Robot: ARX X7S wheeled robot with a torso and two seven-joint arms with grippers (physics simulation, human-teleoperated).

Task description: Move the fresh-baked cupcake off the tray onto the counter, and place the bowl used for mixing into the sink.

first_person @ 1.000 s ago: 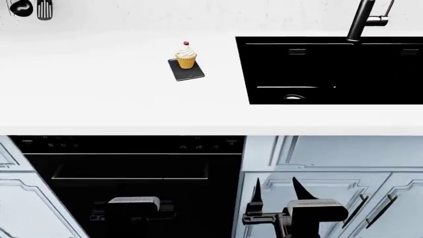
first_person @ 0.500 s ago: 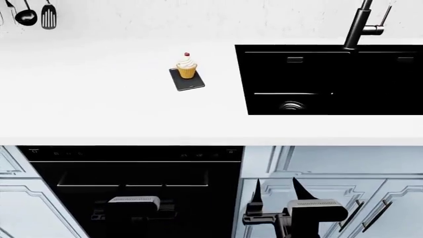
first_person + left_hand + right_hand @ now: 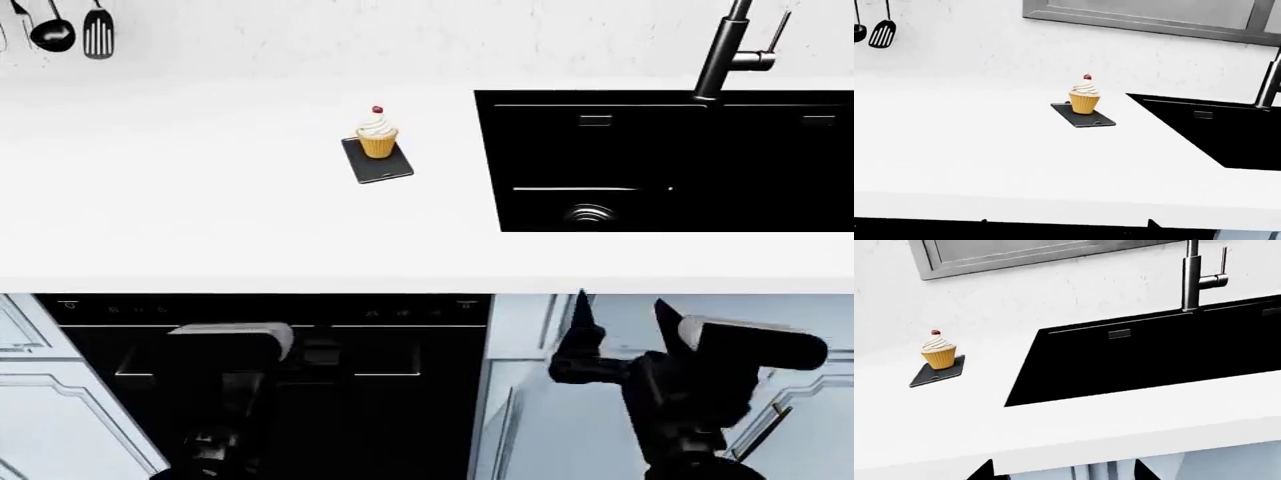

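Hanging below the counter (image 3: 200, 220), right hand (image 3: 619, 318) points upward, fingers apart.

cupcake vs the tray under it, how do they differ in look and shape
The cupcake stands tall and round; the tray lies flat and rectangular. The cupcake is bright, with a golden wrapper, white frosting and a red cherry; the tray is plain dark grey. The cupcake covers only the tray's far end, leaving the near part bare. Both sit on the white counter, beside the sink.
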